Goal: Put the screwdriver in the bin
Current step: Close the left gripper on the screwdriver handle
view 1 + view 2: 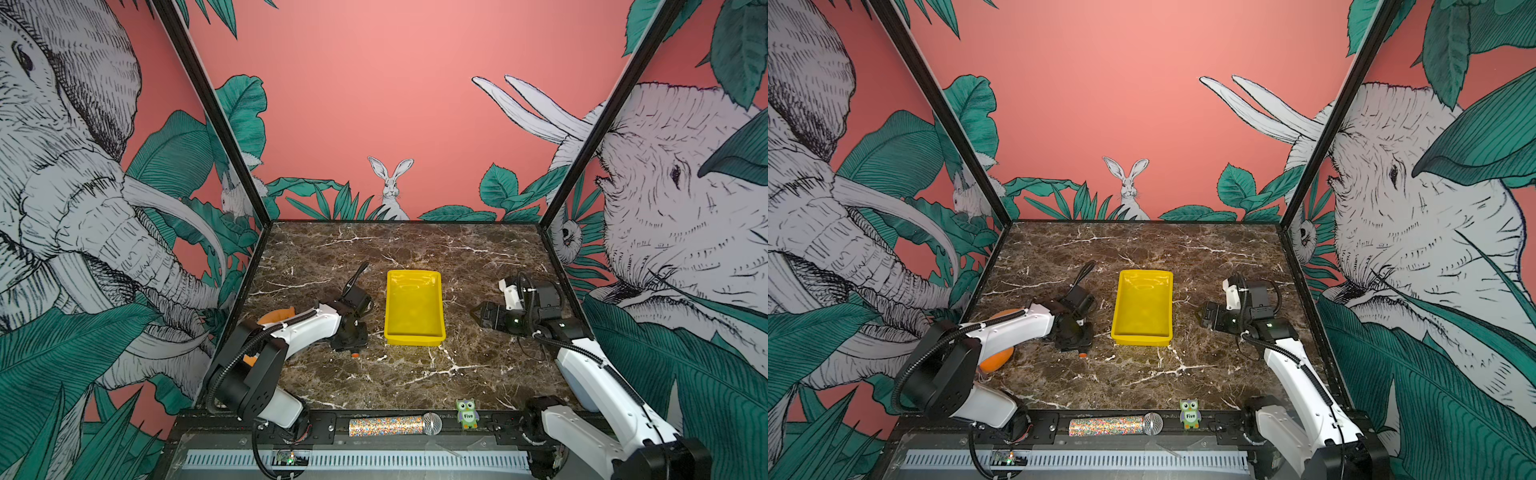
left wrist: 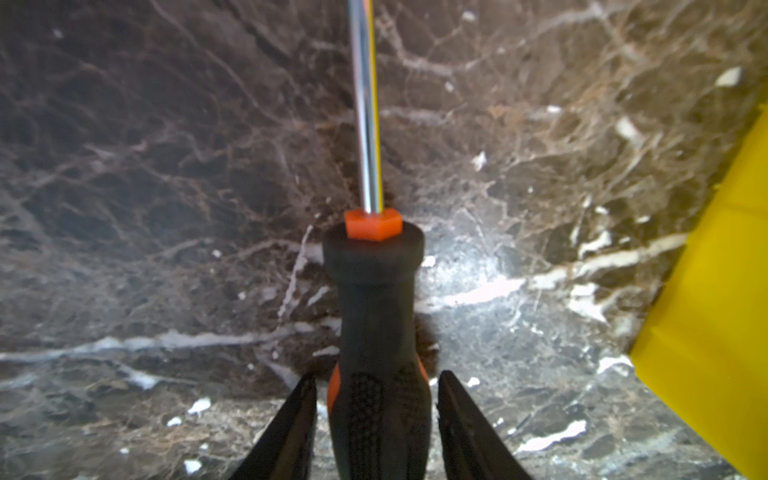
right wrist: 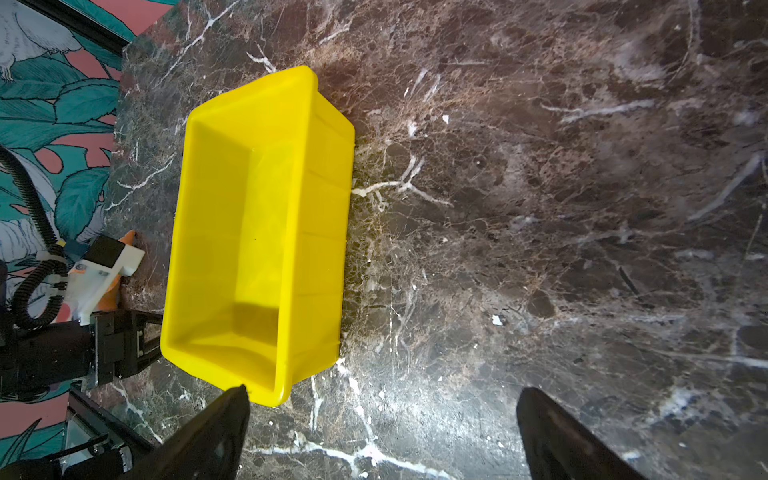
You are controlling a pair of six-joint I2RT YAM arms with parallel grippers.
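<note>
The left arm [image 1: 307, 328] bends low by the bench's [image 1: 415, 382] left edge, jaws open around the screwdriver [image 2: 376, 332]. The right arm's [image 1: 582, 361] jaws are wide open.

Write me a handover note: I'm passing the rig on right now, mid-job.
Left gripper: open, fingers either side of the screwdriver handle, narrow gaps showing, no grip yet.
Right gripper: open, empty, right of the bin.
Screwdriver lies on the table, left of the empty bin.
Done: left gripper aligned on the handle.
Left: close, lift, carry over, release in the bin.
</note>
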